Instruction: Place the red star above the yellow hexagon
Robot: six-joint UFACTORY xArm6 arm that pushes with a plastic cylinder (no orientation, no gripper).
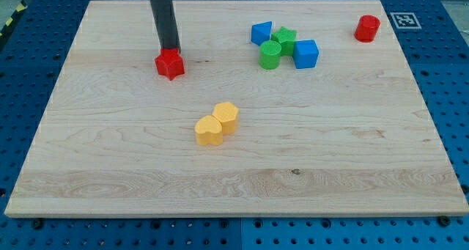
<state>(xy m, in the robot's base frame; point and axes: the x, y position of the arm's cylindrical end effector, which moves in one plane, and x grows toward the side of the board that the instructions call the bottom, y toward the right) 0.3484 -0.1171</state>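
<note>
The rod (165, 19) is cut off by the view's top edge, so its upper part is out of sight. Its tip (170, 50) ends right at the top of the red star (170, 64), touching or just behind it; which cannot be told. The desk (234, 184) has its bottom corners above the view's bottom edge. The marker (404, 20) is too small to read.

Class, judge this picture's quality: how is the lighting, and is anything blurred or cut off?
Camera view: even, soft light on the pale wooden board, no glare; small red star block sharp, with my tip at its top edge; the dark rod is cut off by the view's top.
</note>
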